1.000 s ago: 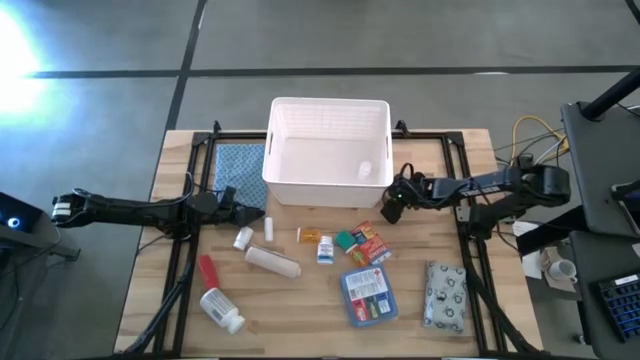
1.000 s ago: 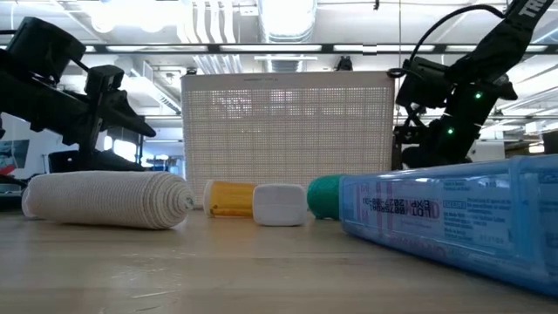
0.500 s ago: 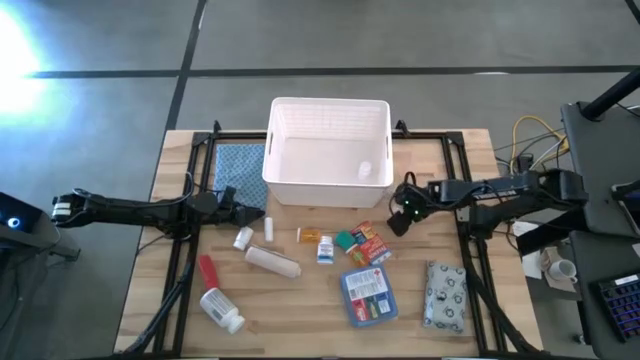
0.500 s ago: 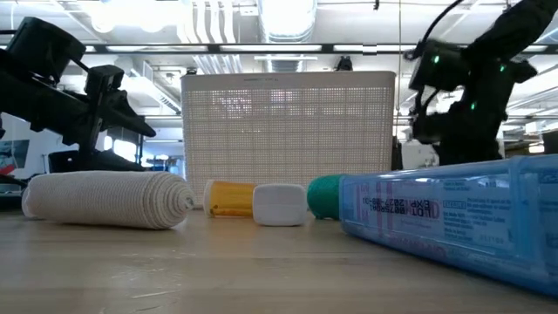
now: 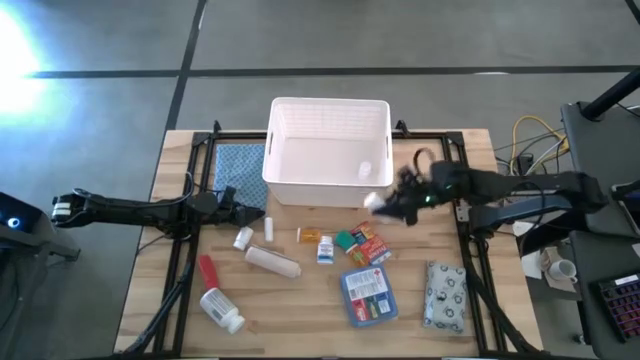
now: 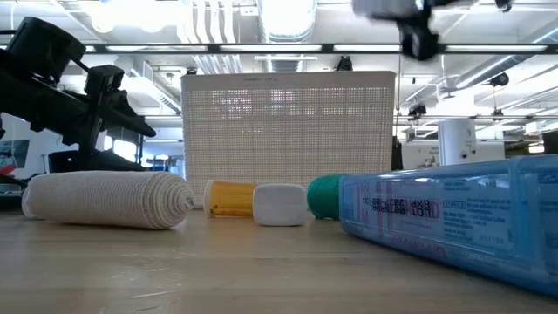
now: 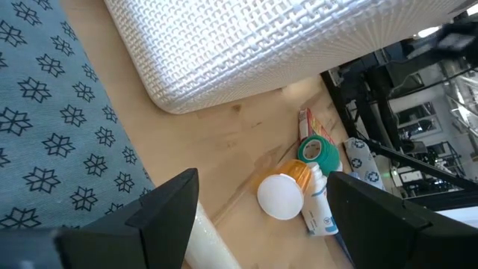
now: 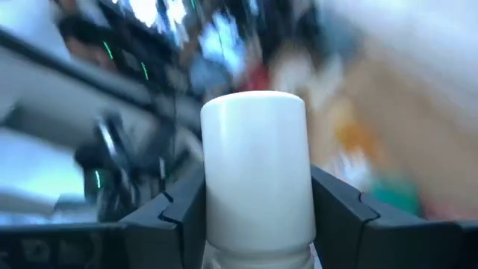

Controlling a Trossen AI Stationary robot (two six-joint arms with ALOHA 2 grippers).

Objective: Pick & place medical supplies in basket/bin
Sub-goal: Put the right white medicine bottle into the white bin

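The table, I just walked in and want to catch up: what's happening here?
The right gripper holds a small white bottle between its fingers, just in front of the white basket. The left gripper waits open by the blue cloth. Other supplies lie on the table, among them a white roll, a blue pack and a patterned pouch.

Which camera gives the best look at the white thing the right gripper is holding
The right wrist view: the white cylinder fills it, between the right gripper fingers. The high view shows a blurred white spot by the basket. The low view shows only blur; the left wrist view misses it.
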